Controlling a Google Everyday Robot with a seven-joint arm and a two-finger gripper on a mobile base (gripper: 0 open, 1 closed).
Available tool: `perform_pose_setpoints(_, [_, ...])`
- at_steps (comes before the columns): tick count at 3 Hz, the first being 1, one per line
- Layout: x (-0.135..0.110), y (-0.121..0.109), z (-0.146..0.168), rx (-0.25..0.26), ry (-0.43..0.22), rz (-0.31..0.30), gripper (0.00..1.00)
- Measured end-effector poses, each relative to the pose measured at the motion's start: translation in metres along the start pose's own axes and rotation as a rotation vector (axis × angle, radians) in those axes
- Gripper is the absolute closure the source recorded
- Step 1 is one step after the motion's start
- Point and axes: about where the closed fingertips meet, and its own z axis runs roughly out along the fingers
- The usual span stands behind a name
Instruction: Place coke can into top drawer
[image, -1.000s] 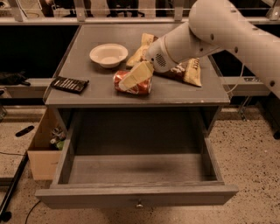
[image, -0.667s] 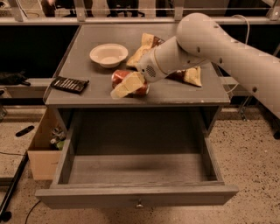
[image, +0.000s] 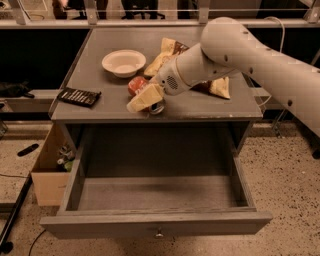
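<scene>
Camera view, gripper (image: 145, 98) on diagonal coke can (image: 135, 84)

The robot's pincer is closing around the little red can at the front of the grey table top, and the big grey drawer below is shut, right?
No, the wide grey wooden drawer is pulled open, not shut; the camera view shows its bare inside. The rest is right: the pincer is closing around the small red aluminium can at the front of the grey cabinet top.
</scene>
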Motion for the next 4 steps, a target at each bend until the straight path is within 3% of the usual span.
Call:
perform_pose_setpoints(2, [0.0000,0.0000,0.0001,0.000,0.000,0.000,0.66])
perform_pose_setpoints(3, [0.0000,0.0001,0.0001,0.000,0.000,0.000,0.96])
perform_pose_setpoints(4, [0.0000,0.0001,0.0001,0.000,0.000,0.000,1.00])
